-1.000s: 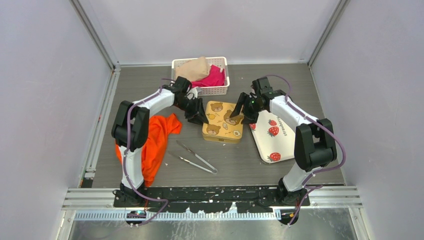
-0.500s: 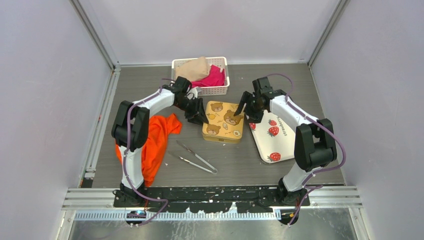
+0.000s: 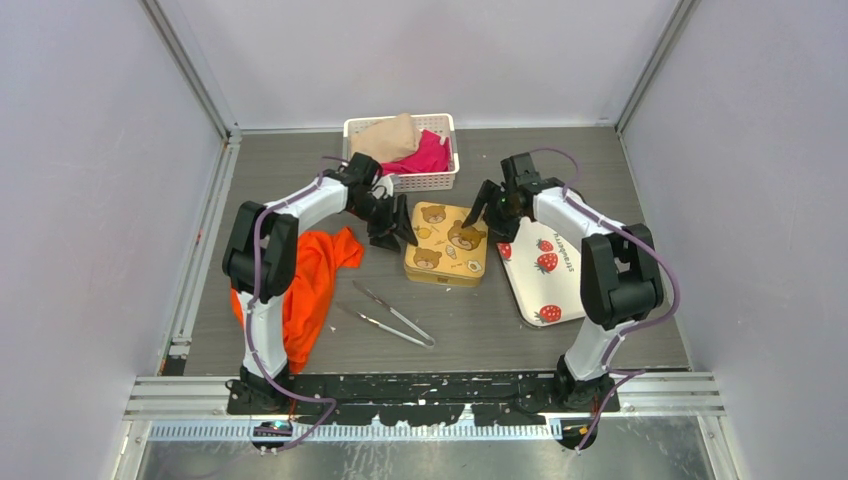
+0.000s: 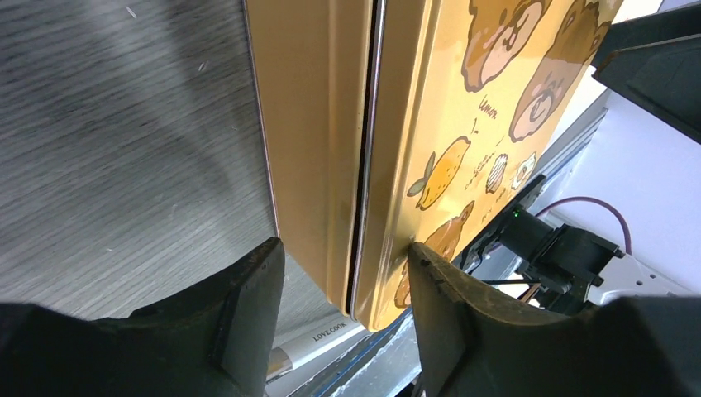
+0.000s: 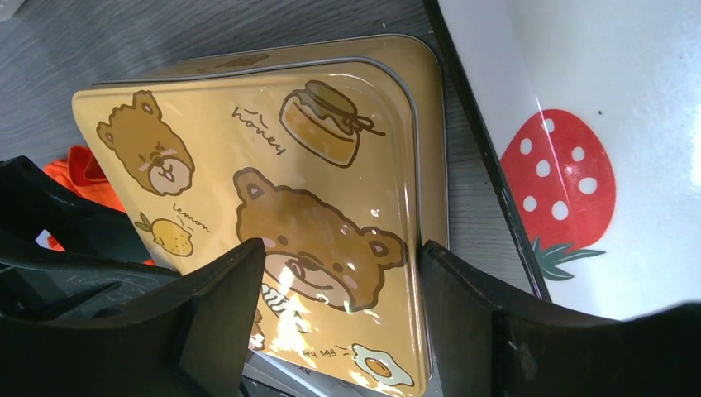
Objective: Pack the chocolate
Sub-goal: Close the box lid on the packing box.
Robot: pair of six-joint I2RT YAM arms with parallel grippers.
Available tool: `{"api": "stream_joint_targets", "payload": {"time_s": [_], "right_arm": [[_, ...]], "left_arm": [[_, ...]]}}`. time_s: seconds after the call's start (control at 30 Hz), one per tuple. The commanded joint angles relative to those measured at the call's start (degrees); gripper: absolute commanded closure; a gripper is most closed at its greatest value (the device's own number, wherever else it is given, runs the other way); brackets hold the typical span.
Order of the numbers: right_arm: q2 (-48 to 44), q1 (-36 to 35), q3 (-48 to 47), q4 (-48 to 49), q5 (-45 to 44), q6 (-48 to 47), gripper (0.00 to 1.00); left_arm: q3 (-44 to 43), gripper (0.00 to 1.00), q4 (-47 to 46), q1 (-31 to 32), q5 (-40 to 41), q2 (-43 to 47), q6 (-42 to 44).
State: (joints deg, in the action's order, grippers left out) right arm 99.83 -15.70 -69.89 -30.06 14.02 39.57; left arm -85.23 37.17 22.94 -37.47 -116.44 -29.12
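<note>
No chocolate shows in any view. A gold tin (image 3: 446, 243) with a bear-print lid (image 5: 289, 182) lies shut at the table's middle. My left gripper (image 3: 393, 232) is at its left edge. In the left wrist view the left gripper (image 4: 343, 310) stands open astride the tin's side (image 4: 318, 124), one finger by the base, the other against the lid's top (image 4: 463, 124). My right gripper (image 3: 487, 218) hangs at the tin's far right corner. In the right wrist view the right gripper (image 5: 343, 306) is open, with the lid's corner between its fingers.
A white tray (image 3: 560, 285) with strawberry prints lies right of the tin, its dark rim close to it (image 5: 488, 149). A white basket (image 3: 425, 182) of cloths stands behind. An orange cloth (image 3: 315, 275) lies at the left. Metal tongs (image 3: 390, 318) lie in front.
The left gripper's jaws have spread wider around the tin's left edge. The right gripper has drawn back a little from the lid toward the tin's far right corner.
</note>
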Motion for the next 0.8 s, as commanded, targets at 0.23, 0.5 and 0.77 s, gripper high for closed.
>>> {"api": "stream_joint_targets", "payload": {"time_s": [0.23,0.5,0.77], "right_arm": [[-0.47,-0.21,-3.42,4.06,2.04,0.99,0.27],[-0.63,-0.21,-3.68,6.22,3.60,1.81,0.27],[-0.85,-0.28,-4.26,6.99,4.29,2.02,0.28]], "left_arm": [[-1.95,0.58,0.54,-0.61,-0.26,1.13,1.29],[-1.87,0.64,0.86,-0.79,0.28,0.85,1.27],[-2.13,0.75,0.97,-0.88,0.50,0.88,1.26]]}}
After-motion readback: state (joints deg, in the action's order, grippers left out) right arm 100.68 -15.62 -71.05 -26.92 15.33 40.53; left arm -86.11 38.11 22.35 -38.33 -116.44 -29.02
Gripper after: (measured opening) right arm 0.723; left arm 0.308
